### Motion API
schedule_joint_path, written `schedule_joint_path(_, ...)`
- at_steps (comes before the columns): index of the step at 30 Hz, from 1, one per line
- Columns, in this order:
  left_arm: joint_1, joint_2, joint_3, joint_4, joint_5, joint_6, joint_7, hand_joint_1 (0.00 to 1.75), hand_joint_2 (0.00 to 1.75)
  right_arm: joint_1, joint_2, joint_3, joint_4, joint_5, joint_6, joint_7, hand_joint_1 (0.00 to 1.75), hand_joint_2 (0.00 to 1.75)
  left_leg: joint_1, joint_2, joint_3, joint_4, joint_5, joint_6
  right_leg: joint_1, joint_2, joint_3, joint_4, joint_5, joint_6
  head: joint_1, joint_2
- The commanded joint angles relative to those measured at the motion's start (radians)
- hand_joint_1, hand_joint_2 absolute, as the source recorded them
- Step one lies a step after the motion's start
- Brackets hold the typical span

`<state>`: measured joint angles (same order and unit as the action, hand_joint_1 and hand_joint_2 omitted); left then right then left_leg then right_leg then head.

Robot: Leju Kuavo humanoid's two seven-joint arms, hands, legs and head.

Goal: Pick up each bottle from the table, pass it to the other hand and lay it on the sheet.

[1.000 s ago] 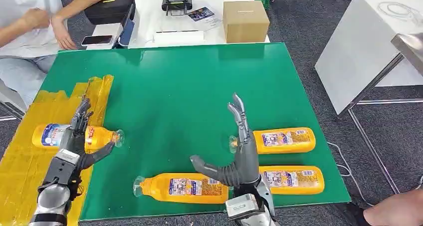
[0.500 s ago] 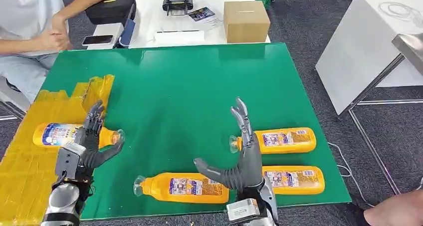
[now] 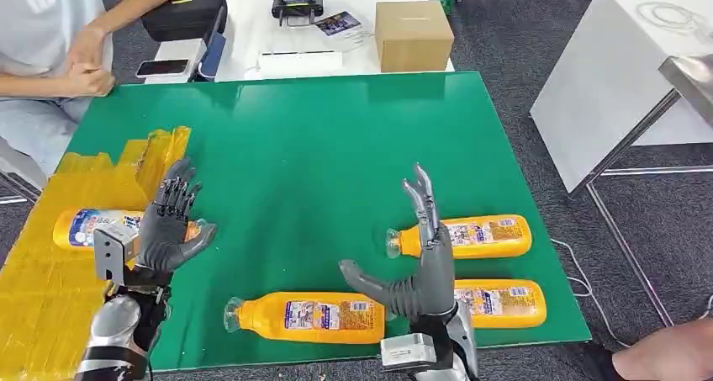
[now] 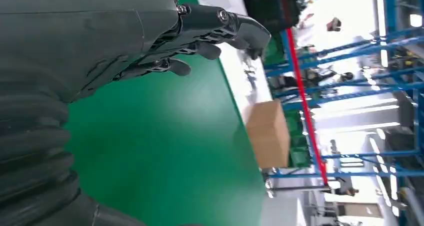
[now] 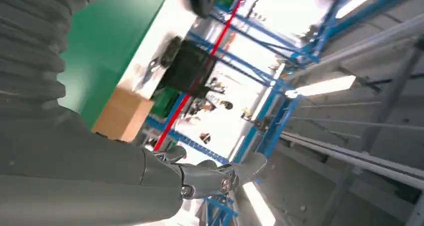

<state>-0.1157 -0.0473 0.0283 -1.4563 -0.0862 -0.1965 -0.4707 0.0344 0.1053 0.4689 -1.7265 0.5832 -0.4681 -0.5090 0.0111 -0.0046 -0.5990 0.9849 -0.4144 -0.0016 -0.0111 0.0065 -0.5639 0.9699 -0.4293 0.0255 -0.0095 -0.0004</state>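
One orange bottle [image 3: 80,227] lies on the yellow sheet [image 3: 50,272] at the left of the green table [image 3: 294,145]. My left hand [image 3: 168,225] is raised in front of it, fingers spread and empty, hiding the bottle's neck. Three more orange bottles lie on the green: one at the front [image 3: 307,315], one at the right [image 3: 471,236] and one at the front right [image 3: 500,303]. My right hand [image 3: 420,267] stands upright between them, open, thumb out over the front bottle. The left hand [image 4: 125,36] and right hand [image 5: 150,181] hold nothing in the wrist views.
A person [image 3: 50,44] sits at the back left by a white table [image 3: 319,28] carrying a cardboard box [image 3: 412,34], a black case [image 3: 185,13], a phone [image 3: 164,67] and a controller [image 3: 297,7]. Another white table [image 3: 622,78] stands right. A person's hand [image 3: 664,357] shows bottom right.
My left hand has stayed open in front of the bottle on the sheet and moved a little right. My right hand has shifted slightly right, still open.
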Motion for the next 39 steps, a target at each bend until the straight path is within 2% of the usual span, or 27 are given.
schedule_joint_path(1,0.053,-0.016,-0.067,-0.101,0.005,0.014,0.004,0.0,1.75,0.01,-0.047,-0.046,-0.012,0.029,-0.008,0.021,0.0,1.75,0.0,-0.002,0.005,0.001,-0.003,0.001,0.001,-0.003,0.007,-0.001,-0.003,0.0,0.0,0.0)
schedule_joint_path(2,0.049,-0.014,-0.066,-0.1,0.005,0.014,0.004,0.0,1.75,0.008,-0.046,-0.046,-0.011,0.029,-0.007,0.021,0.0,1.75,0.0,-0.001,0.001,0.0,-0.001,0.0,0.0,-0.002,0.002,-0.001,-0.001,0.0,0.0,0.0)
schedule_joint_path(5,0.049,-0.014,-0.066,-0.1,0.005,0.014,0.004,0.0,1.75,0.008,-0.046,-0.046,-0.011,0.029,-0.007,0.021,0.0,1.75,0.0,-0.001,0.002,0.0,-0.001,0.0,0.001,-0.001,0.003,-0.001,-0.001,0.0,0.0,0.0)
schedule_joint_path(10,0.13,-0.024,-0.074,-0.184,0.025,0.037,-0.025,0.0,1.75,0.02,-0.088,-0.067,0.001,0.127,0.02,0.109,0.0,1.75,0.0,0.0,0.005,0.0,-0.002,0.001,0.001,-0.001,0.006,-0.002,-0.002,-0.001,0.0,0.0)
schedule_joint_path(12,0.163,-0.029,-0.061,-0.218,0.042,0.037,-0.034,0.0,1.75,0.029,-0.105,-0.078,0.002,0.129,0.055,0.131,0.0,1.75,0.0,0.001,0.004,-0.001,-0.002,0.001,0.0,0.0,0.005,-0.002,-0.001,0.0,0.0,0.0)
schedule_joint_path(13,0.174,-0.03,-0.057,-0.229,0.044,0.035,-0.035,0.0,1.75,0.033,-0.11,-0.08,0.003,0.134,0.071,0.135,0.0,1.75,0.001,0.002,0.01,0.0,-0.005,0.002,0.001,0.0,0.011,-0.003,-0.004,-0.001,0.0,0.0)
schedule_joint_path(14,0.18,-0.033,-0.053,-0.236,0.048,0.032,-0.037,0.0,1.75,0.034,-0.118,-0.076,0.008,0.131,0.101,0.141,0.0,1.75,0.0,0.001,0.005,-0.001,-0.002,0.001,0.001,0.0,0.006,-0.002,-0.002,0.0,0.0,0.0)
schedule_joint_path(16,0.186,-0.037,-0.05,-0.238,0.051,0.029,-0.039,0.0,1.75,0.038,-0.131,-0.064,0.019,0.13,0.146,0.146,0.0,1.75,0.0,0.0,0.007,0.0,-0.004,0.001,0.001,-0.001,0.008,-0.002,-0.003,0.0,0.0,0.0)
schedule_joint_path(18,0.178,-0.039,-0.047,-0.229,0.054,0.024,-0.041,0.0,1.75,0.035,-0.15,-0.044,0.036,0.122,0.211,0.153,0.0,1.75,0.0,0.0,0.003,-0.001,-0.001,0.001,0.0,-0.001,0.004,-0.002,-0.001,0.0,0.0,0.0)
schedule_joint_path(19,0.172,-0.04,-0.045,-0.223,0.057,0.023,-0.043,0.0,1.75,0.031,-0.158,-0.034,0.048,0.12,0.236,0.155,0.0,1.75,0.001,0.0,0.009,0.0,-0.005,0.001,0.001,-0.002,0.011,-0.003,-0.004,-0.001,0.0,0.0)
schedule_joint_path(21,0.154,-0.041,-0.042,-0.205,0.061,0.018,-0.046,0.0,1.75,0.021,-0.17,-0.013,0.079,0.109,0.288,0.148,0.0,1.75,0.0,-0.002,0.003,-0.001,-0.002,0.001,0.0,-0.002,0.004,-0.002,-0.003,0.002,0.0,0.0)
schedule_joint_path(24,0.124,-0.041,-0.041,-0.173,0.066,0.013,-0.047,0.0,1.75,-0.005,-0.174,0.023,0.129,0.072,0.359,0.143,0.0,1.75,0.0,-0.001,0.002,-0.001,-0.001,0.001,0.0,0.0,0.004,-0.002,-0.002,0.002,0.0,0.0)
schedule_joint_path(30,0.091,-0.04,-0.052,-0.148,0.071,0.014,-0.049,0.0,1.75,-0.077,-0.181,0.106,0.246,0.039,0.459,0.153,0.0,1.75,0.0,0.0,0.006,-0.002,-0.002,0.001,0.001,0.0,0.007,-0.003,-0.002,0.002,0.0,0.0)
schedule_joint_path(39,0.049,-0.041,-0.056,-0.099,0.079,0.014,-0.05,0.0,1.75,-0.166,-0.165,0.186,0.36,0.008,0.506,0.158,0.0,1.75,0.0,0.0,0.004,-0.001,-0.001,0.001,0.0,0.0,0.005,-0.002,-0.002,0.002,0.0,0.0)
